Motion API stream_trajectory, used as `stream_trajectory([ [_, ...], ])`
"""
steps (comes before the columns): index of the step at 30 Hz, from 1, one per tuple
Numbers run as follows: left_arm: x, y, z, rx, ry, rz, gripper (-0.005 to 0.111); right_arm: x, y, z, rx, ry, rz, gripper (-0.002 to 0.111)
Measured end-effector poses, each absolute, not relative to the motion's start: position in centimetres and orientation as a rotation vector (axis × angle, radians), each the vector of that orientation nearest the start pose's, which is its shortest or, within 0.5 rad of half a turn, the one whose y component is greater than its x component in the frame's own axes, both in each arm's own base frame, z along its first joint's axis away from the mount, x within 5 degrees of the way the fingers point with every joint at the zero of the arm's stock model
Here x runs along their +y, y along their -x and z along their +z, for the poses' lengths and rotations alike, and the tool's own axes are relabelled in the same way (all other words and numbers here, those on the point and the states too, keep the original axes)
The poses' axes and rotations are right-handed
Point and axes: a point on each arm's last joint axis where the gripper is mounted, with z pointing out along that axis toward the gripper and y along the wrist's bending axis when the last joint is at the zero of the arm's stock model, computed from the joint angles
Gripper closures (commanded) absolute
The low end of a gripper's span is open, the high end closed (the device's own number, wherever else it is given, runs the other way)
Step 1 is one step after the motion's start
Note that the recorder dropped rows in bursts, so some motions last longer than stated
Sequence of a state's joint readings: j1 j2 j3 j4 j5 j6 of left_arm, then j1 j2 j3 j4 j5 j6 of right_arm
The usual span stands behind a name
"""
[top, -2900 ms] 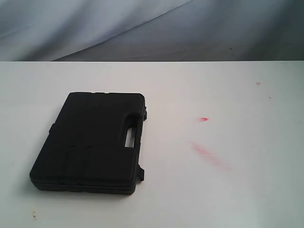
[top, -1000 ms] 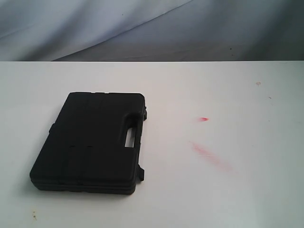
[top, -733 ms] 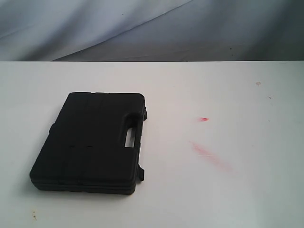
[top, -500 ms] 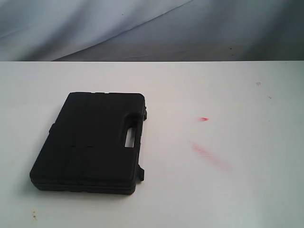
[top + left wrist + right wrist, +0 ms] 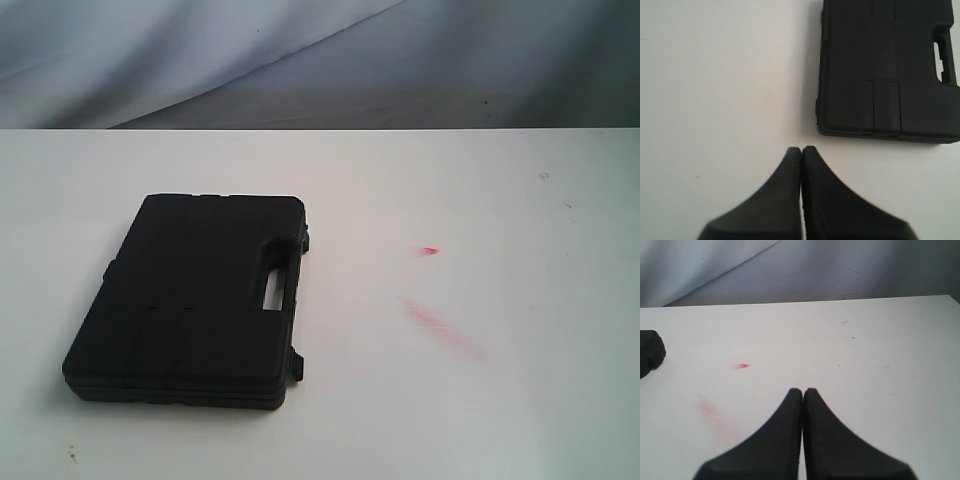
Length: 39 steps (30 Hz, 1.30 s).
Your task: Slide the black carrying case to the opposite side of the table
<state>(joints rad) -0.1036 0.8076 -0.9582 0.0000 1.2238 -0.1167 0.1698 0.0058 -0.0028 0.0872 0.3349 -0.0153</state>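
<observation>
The flat matte black case [image 5: 190, 300] lies closed on the left half of the white table [image 5: 480, 400], its handle slot facing the middle. In the left wrist view the case [image 5: 885, 70] fills the far corner, and my left gripper [image 5: 802, 149] is shut and empty, above bare table a short way off the case's edge. My right gripper [image 5: 803, 390] is shut and empty too, over bare table; only a corner of the case [image 5: 650, 356] shows at that view's edge. Neither gripper appears in the exterior view.
Red smears [image 5: 440, 325] and a small red mark [image 5: 428, 250] stain the table right of the case. A grey cloth backdrop [image 5: 320, 60] hangs behind the table's far edge. Small specks [image 5: 72, 452] dot the near left.
</observation>
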Motion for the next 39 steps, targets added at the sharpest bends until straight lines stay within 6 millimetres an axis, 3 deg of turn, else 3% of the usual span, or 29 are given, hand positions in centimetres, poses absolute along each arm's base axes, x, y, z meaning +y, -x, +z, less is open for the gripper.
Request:
stream_trajectory([
  [5,-1.8,-15.7,35.1,2.667,0.023,-0.097,0.107,1.2,-5.3,18.4,1.821,0.114,0.193,0.108],
  [9,-2.8,-19.7,33.9,2.777,0.040,-0.175,0.107,1.2,-5.3,18.4,1.821,0.114,0.193,0.108],
  [17,-5.6,-22.7,32.5,2.870,-0.028,-0.277,0.107,1.2,-5.3,18.4,1.821,0.114,0.193,0.108],
  [33,-18.7,-28.6,25.8,2.985,-0.295,-0.296,0.107,1.2,-5.3,18.4,1.821,0.114,0.193,0.108],
  [39,-21.8,-31.0,23.5,2.935,-0.302,-0.301,0.107,1.2,-5.3,18.4,1.821,0.114,0.193,0.108],
])
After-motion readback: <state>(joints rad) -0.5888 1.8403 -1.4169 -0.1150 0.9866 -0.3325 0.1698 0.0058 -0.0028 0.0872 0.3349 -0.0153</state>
